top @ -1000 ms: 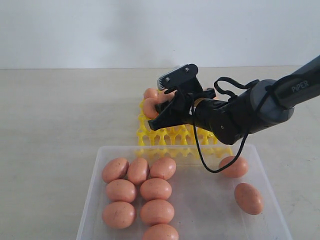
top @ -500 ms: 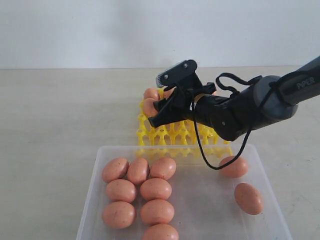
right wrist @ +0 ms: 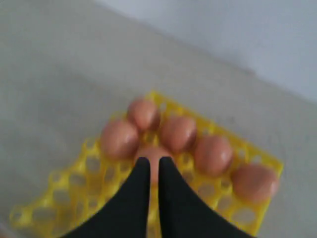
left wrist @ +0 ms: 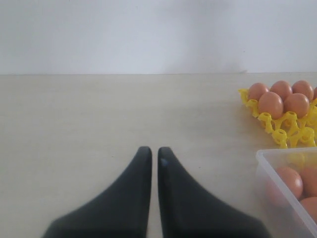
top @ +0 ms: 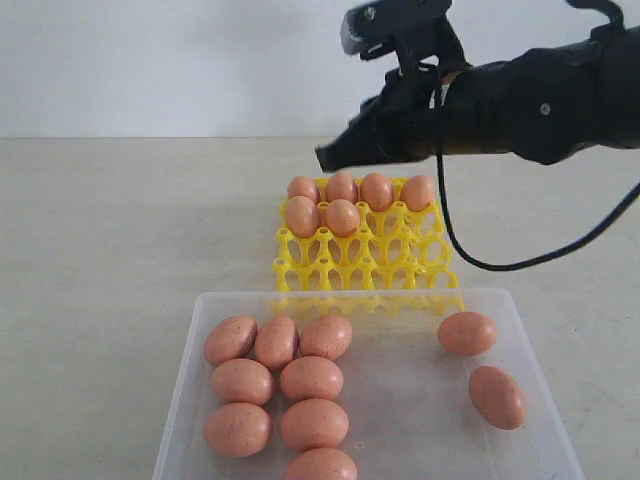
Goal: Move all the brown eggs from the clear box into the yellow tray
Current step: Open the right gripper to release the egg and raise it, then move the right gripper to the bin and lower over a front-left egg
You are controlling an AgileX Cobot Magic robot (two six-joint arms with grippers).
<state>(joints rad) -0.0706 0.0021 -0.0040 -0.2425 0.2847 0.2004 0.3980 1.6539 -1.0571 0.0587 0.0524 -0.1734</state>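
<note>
Between picks: right gripper (top: 330,158), tips together, empty, hovers over yellow tray (top: 360,268); left gripper (left wrist: 151,149) likewise together. Next: swing to box (top: 410,400) at 6 o'clock, open, take egg (top: 312,378).

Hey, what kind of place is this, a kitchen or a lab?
Likely a robot test bench, not a kitchen: a beige table against a blank white wall, a black robot arm, and a yellow tray and clear box of brown eggs.
</note>
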